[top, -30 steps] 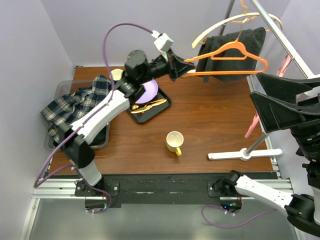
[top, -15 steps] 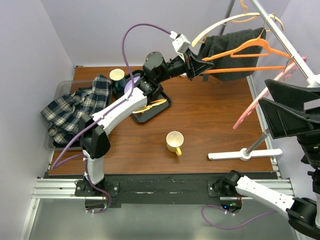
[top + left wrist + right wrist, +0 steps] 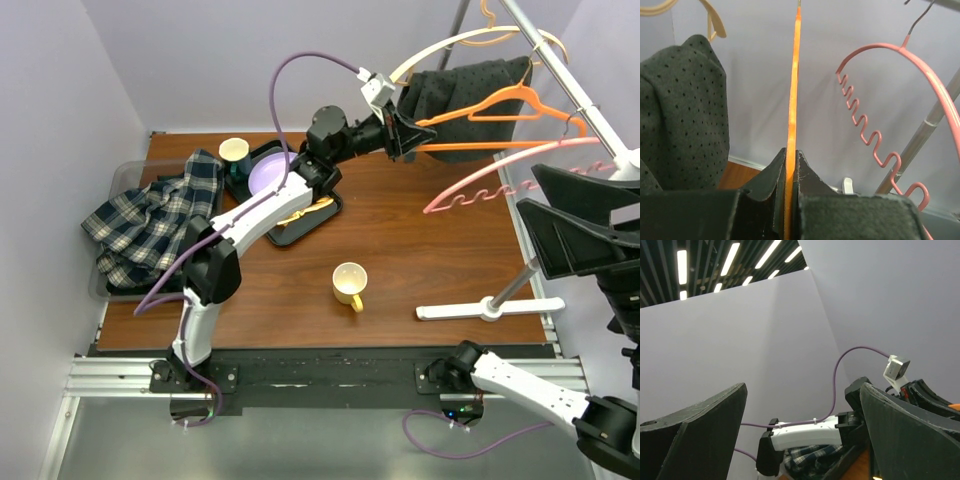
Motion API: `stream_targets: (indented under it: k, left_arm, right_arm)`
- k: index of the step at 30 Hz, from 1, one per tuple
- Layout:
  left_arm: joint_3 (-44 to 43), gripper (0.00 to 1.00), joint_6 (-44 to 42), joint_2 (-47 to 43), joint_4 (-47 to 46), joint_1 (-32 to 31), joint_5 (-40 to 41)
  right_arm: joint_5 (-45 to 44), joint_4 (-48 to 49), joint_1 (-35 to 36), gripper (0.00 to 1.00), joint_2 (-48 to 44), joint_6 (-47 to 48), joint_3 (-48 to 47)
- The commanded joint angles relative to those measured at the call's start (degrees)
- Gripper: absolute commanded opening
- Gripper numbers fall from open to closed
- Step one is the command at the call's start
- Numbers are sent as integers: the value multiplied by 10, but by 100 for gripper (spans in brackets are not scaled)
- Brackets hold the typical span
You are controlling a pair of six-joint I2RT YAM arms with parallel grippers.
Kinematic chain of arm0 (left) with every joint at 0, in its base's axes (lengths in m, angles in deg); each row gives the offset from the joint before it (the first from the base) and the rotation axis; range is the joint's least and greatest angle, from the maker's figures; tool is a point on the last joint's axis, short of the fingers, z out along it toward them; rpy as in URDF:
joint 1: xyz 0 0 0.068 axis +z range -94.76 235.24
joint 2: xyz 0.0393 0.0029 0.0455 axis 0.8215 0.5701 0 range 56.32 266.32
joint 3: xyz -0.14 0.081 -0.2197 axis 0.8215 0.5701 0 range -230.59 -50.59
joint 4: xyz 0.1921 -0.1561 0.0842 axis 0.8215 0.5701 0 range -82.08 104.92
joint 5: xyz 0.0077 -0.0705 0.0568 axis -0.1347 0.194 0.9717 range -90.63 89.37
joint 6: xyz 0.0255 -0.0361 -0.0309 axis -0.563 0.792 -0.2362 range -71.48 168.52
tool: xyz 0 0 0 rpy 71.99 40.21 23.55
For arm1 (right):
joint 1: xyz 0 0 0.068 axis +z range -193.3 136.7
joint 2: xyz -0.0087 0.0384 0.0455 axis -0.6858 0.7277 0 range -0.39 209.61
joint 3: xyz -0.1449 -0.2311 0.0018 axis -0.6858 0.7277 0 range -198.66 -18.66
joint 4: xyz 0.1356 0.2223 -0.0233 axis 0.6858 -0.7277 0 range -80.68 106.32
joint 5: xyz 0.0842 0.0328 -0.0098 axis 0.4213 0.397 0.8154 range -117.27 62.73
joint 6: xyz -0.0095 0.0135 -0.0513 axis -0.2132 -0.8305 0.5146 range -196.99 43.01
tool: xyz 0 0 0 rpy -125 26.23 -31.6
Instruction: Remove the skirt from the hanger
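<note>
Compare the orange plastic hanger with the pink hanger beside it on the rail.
The orange plastic hanger is clamped in the left pincer; the pink wavy-edged hanger hangs free. The orange one's edge is smooth; the pink one's is notched. Both hang from the metal rail.

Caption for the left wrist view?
Left pincer shut on the orange hanger, dark dotted skirt hanging at left, wavy pink hanger at right.

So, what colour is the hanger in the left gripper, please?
The hanger is orange, clearest in the left wrist view.
</note>
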Motion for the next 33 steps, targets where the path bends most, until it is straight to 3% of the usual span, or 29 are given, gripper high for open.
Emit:
stream_targets:
  k: [1,2,4,5,8,13,17,19,23,27,28,33]
  left_arm:
    - [-7,0,18,-6,-47,-6,-6]
    - [-6,0,21,-6,-48,-7,-12]
    - [8,13,21,-13,-55,-7,-26]
    - [17,31,16,-18,-57,-7,-31]
    - [81,59,-8,-59,-69,-6,-28]
    - [199,82,-50,-149,-80,-6,6]
    - [254,94,-101,-217,-46,-6,51]
    - [284,97,-124,-240,-22,-5,71]
    - [327,100,-211,-318,57,-5,158]
    - [379,100,-248,-381,138,-5,277]
    - [384,100,-255,-391,156,-5,311]
    - [420,100,-301,-453,236,-6,396]
  right_arm:
    - [-3,-22,1,99,17,33,-24]
    - [-1,-31,1,99,23,38,-35]
    - [-7,-61,1,99,38,49,-47]
    - [-11,-70,2,99,43,53,-54]
    - [-16,-74,1,99,48,64,-47]
    - [-7,-41,1,99,59,49,-18]
    - [4,-16,1,99,68,30,-3]
    - [-16,-5,1,94,76,21,1]
    - [-51,-69,1,91,167,95,-82]
    - [-163,-137,2,89,266,118,-172]
    - [-235,-127,1,88,281,117,-179]
    - [-368,-96,0,86,390,153,-212]
